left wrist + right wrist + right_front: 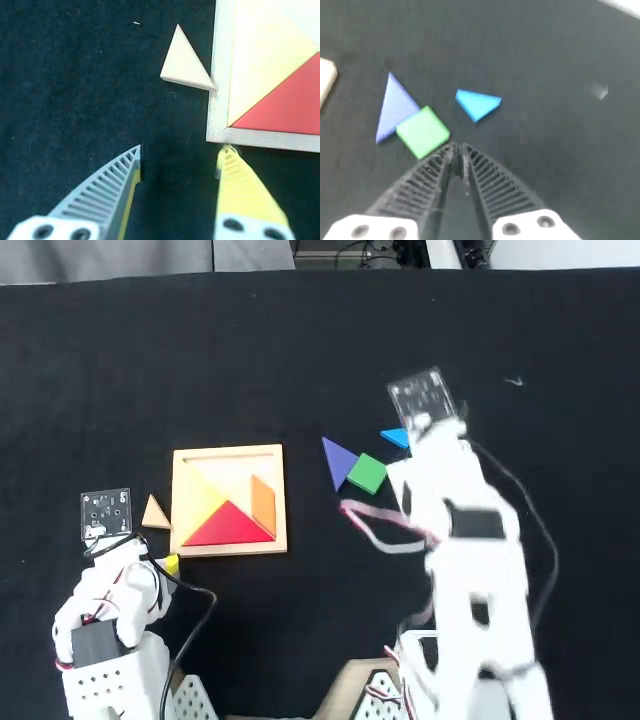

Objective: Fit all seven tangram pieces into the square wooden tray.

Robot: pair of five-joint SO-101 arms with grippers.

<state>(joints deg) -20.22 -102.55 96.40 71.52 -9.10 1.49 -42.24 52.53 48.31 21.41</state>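
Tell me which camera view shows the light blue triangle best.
The right wrist view: the light blue triangle lies whole before the right gripper. In the high view, the right arm hides part of it.

A black cloth (pixel 300 350) covered the table from the near edge to the far one, matte and evenly lit, with a small pale speck (pixel 513 381) on it toward the far right. Beyond its far edge ran a grey folded surface (pixel 100 258) on the left, dark cables (pixel 400 252) in the middle and a white strip (pixel 570 252) on the right. At the near edge lay a white perforated plate (pixel 195 702) and, right of it, a tan board (pixel 350 685).
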